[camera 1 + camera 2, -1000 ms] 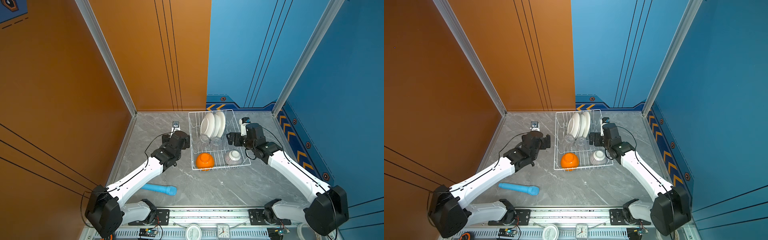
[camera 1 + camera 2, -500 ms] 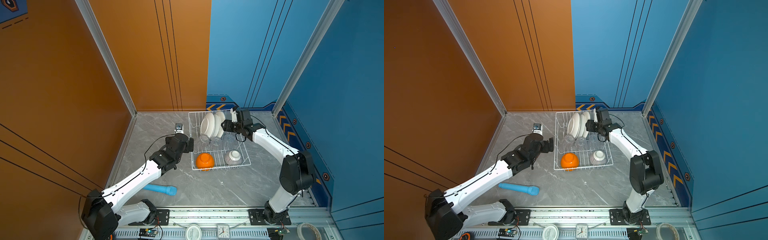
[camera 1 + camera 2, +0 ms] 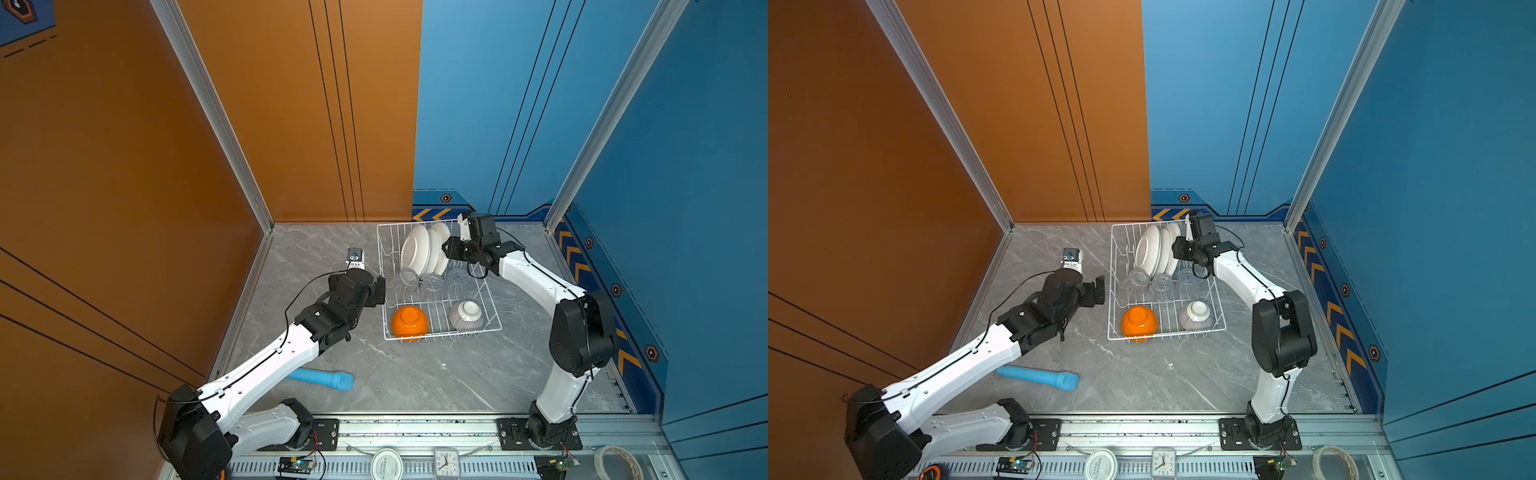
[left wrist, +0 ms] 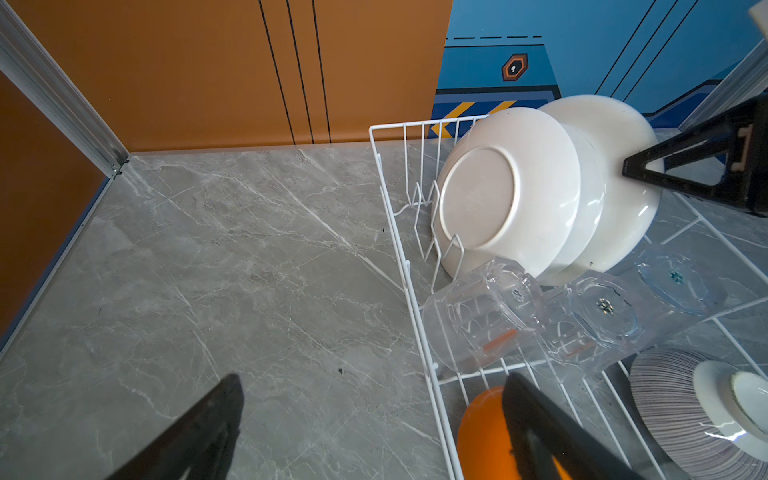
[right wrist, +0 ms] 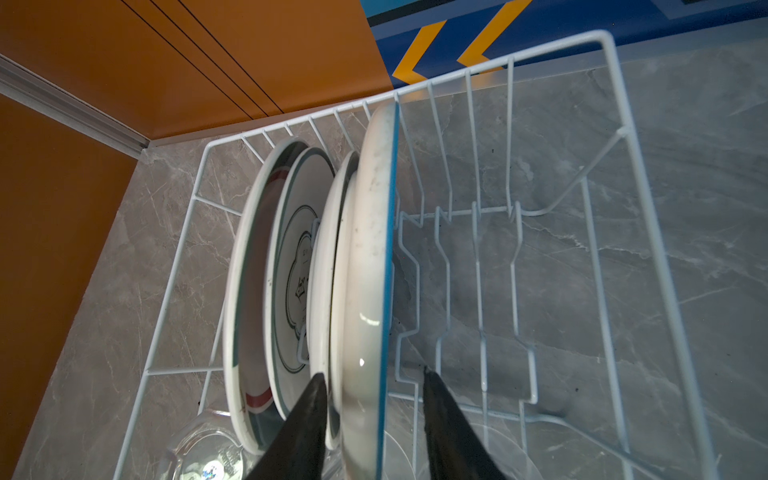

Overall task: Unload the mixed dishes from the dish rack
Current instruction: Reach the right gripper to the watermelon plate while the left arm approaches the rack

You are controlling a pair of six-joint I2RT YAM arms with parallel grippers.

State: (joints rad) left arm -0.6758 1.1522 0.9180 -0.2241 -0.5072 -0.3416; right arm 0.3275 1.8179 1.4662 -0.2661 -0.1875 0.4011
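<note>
The white wire dish rack [image 3: 380,282] [image 3: 1111,291] stands at the back of the marble table. Several white plates [image 3: 417,249] [image 4: 511,195] stand upright in its prongs. In front of them stand three clear tumblers [image 3: 432,286], then an upturned orange bowl [image 3: 409,322] and a grey-striped bowl [image 3: 466,316]. My right gripper [image 3: 446,251] [image 5: 374,374] straddles the rim of the outermost, blue-edged plate [image 5: 370,249]; one finger lies against its back and a gap shows at the other. My left gripper [image 3: 377,292] [image 4: 372,380] hangs open at the rack's left wall, holding nothing.
A light-blue cylinder [image 3: 322,379] lies on the table near the left arm. Orange walls close the left and back, blue walls the right. The front rail carries a clock [image 3: 446,463] and a tape roll [image 3: 615,459].
My right arm swung from beside the striped bowl to the back of the rack, and its jaws have narrowed around the outermost plate. The left gripper edged closer to the rack.
</note>
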